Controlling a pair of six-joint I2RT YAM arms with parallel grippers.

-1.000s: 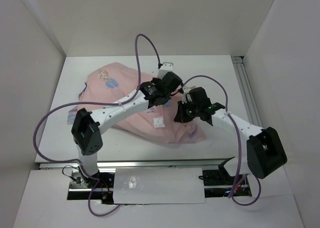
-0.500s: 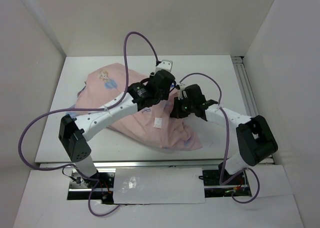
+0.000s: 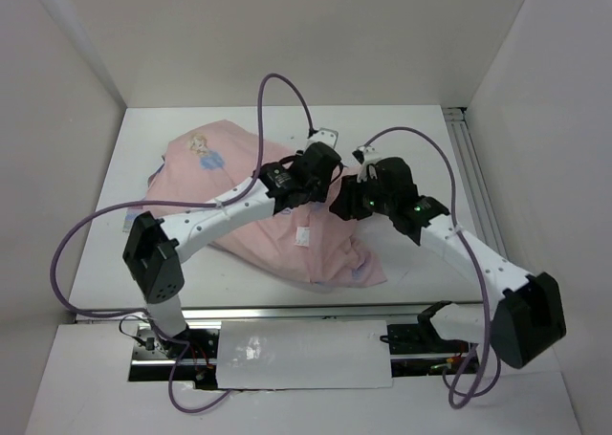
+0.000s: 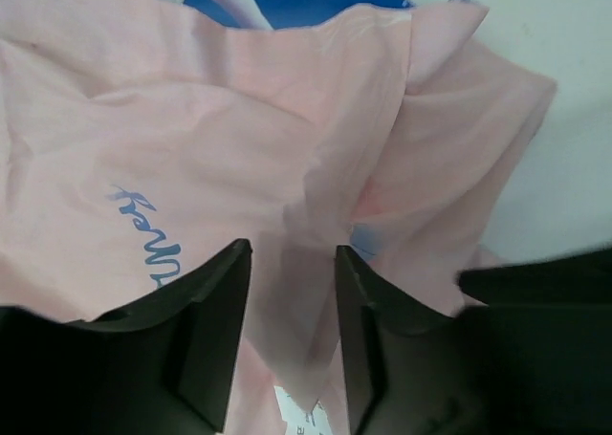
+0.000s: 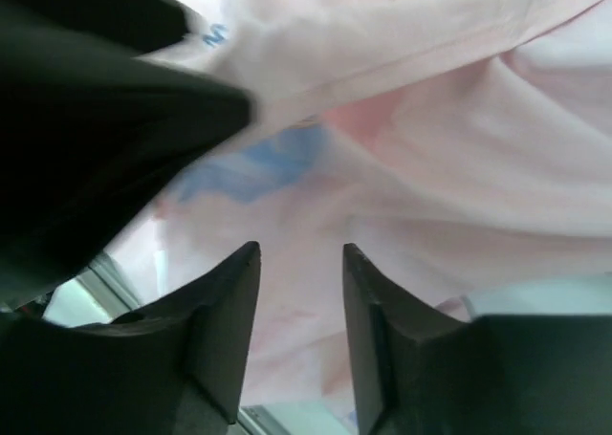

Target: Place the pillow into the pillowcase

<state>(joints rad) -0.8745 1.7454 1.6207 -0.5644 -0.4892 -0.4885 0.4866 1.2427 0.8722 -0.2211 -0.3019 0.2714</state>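
The pillowcase (image 3: 239,182) lies crumpled on the table, pale pink side up, with a small cartoon print at its far left and a white tag (image 3: 304,234) near the middle. A strip of its blue side (image 4: 287,0) shows at the far edge in the left wrist view. The pillow is hidden; no white cushion surface shows. My left gripper (image 3: 333,177) (image 4: 292,253) hangs open just over a pointed fold of pink cloth, not pinching it. My right gripper (image 3: 344,204) (image 5: 301,253) is open close beside it, over the pink fabric (image 5: 430,167), holding nothing.
White walls enclose the white table (image 3: 411,139) on three sides. An aluminium rail (image 3: 475,182) runs along the right edge. Purple cables (image 3: 277,81) loop above both arms. The cloth's near corner (image 3: 359,272) lies close to the table's front edge.
Both grippers were shut and now stand open. The right arm's elbow has swung out to the right and towards the front. The cloth's right part has settled lower.
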